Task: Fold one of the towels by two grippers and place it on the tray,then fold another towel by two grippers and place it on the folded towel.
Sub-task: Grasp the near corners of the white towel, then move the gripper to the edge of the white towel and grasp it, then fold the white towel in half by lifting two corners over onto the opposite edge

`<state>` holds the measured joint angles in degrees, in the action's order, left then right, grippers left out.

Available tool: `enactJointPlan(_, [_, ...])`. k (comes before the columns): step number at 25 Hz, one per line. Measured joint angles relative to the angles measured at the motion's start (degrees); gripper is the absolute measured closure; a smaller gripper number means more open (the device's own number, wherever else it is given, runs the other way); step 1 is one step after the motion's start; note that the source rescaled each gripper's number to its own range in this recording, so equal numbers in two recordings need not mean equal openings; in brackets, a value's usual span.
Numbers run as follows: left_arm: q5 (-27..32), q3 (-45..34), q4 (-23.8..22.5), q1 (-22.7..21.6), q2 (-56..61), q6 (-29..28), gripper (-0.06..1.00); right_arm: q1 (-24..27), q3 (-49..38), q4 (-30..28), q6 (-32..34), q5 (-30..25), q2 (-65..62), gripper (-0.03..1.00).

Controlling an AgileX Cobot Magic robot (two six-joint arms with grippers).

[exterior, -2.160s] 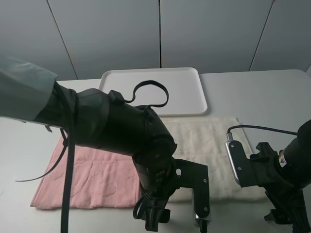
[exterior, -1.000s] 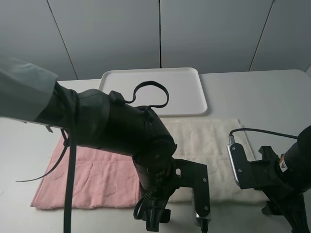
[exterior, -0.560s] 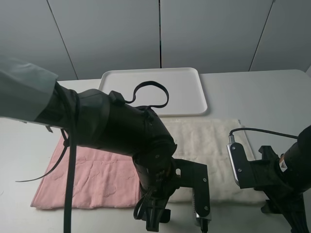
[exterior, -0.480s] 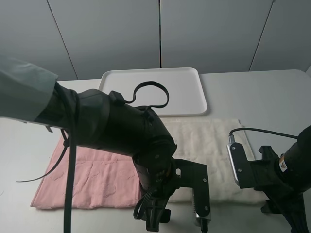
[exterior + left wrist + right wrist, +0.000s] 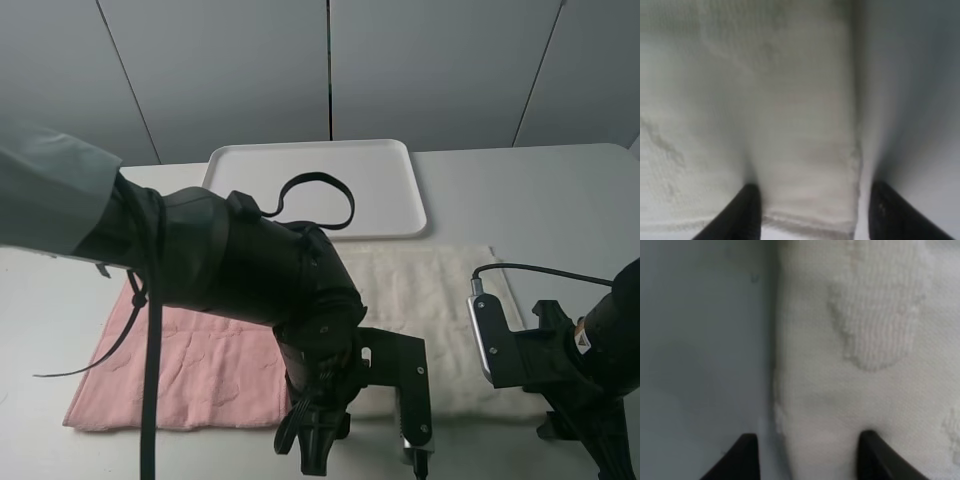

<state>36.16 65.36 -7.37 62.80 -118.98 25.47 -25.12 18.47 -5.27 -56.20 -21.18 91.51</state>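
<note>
From up high I see the cream towel point(image 5: 430, 300) lying flat on the table point(image 5: 540, 200), its far edge just beside the near rim of the white tray point(image 5: 390, 190). Its left side runs toward the pink towel point(image 5: 190, 370), but my left arm hides where the two meet. There is bare table to the right of the cream towel and around the tray's right end, so that side has room. The near strip in front of both towels is narrow and crowded by both arms. The left gripper point(image 5: 815, 192) stands over one near corner of the cream towel with its fingers apart, one point(image 5: 747, 212) on the cloth and the other point(image 5: 890, 210) on bare table past the near edge. The right gripper point(image 5: 807, 437) straddles that edge the same way by the other near corner, jaws apart, and the cloth between them is flat rather than pinched. Compared with half a second ago, the left arm has dipped a little and its cable loop point(image 5: 349, 200) sits lower over the tray's front rim. The right arm looks unchanged. The towel is off-white, unfolded, with a faint raised pattern and a thin hem along its edges.
</note>
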Motion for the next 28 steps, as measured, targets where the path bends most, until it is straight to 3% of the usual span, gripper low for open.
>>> enactJointPlan(6, [-0.1,0.1,-0.6,0.0,-0.1,0.0,0.47,0.0,0.0,0.0,0.0,0.0,0.0,0.49])
enactJointPlan(9, [-0.7,0.3,-1.3,0.0,-0.2,0.0,0.68,0.0,0.0,0.0,0.1,0.0,0.0,0.49])
enactJointPlan(11, [-1.1,0.5,-2.2,0.0,-0.4,0.0,0.89,0.0,0.0,0.0,0.1,0.0,0.0,0.49])
enactJointPlan(12, [-1.2,0.5,-2.3,0.0,-0.4,0.0,0.92,0.0,0.0,0.0,0.3,0.0,0.0,0.5])
enactJointPlan(14, [-1.2,0.5,-2.5,0.0,-0.4,0.1,0.94,0.0,0.0,0.0,1.3,0.4,0.0,0.63])
enactJointPlan(17, [-1.2,0.5,-2.5,0.0,-0.4,0.1,0.94,0.0,0.0,0.1,3.4,2.1,0.1,0.93])
enactJointPlan(24, [-1.1,0.5,-2.5,0.0,-0.4,0.0,0.94,0.0,0.0,1.3,4.5,2.5,0.1,0.96])
enactJointPlan(28, [-1.1,0.5,-2.5,0.0,-0.4,-2.8,0.94,0.0,0.0,3.8,4.6,2.8,0.1,0.96])
